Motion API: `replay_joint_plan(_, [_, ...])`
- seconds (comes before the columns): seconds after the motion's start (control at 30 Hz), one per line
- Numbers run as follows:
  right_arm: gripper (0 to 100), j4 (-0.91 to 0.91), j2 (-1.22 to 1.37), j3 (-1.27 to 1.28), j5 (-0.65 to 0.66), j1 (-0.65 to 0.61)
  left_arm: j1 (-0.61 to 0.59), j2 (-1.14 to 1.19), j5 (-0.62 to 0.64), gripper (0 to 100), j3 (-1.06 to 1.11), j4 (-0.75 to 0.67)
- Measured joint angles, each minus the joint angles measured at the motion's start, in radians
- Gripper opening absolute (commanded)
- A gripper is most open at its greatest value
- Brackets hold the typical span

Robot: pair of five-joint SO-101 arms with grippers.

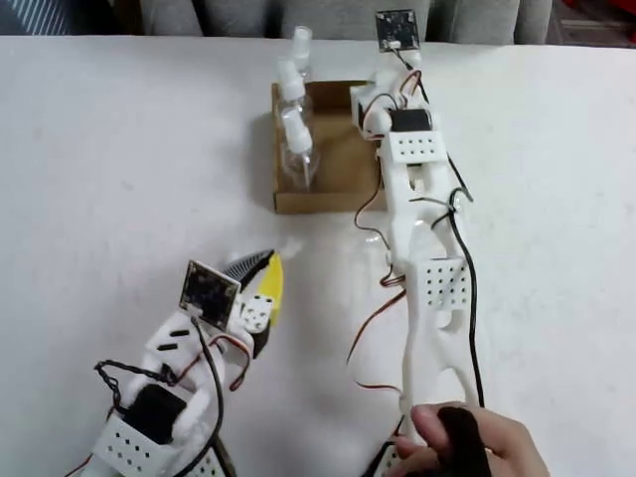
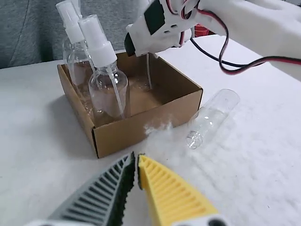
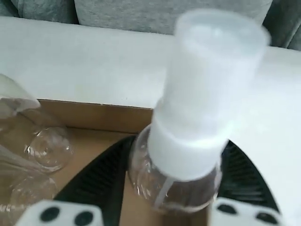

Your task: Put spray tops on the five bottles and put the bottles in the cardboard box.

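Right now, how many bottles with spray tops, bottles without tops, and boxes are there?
Spray-topped bottles: 4, of which three stand in the box and one is in the right gripper
Topless bottle: 1, lying on the table beside the box
Cardboard box: 1
Total: 6

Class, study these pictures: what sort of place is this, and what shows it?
Probably a small robotics workbench indoors: two wired arms on a white table, a cardboard box of spray bottles, grey cushions behind.
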Motion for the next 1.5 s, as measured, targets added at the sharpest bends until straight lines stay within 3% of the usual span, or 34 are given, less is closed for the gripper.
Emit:
replay_joint_plan(0.27, [33.3, 0.0, 0.0, 0.002, 0.0, 0.0, 0.0, 0.0, 0.0, 2, 0.0, 0.0])
replay_joint_plan(1.5, [33.6, 0.06, -0.002, 0.002, 0.0, -0.025, 0.0, 0.0, -0.054, 2, 0.0, 0.0])
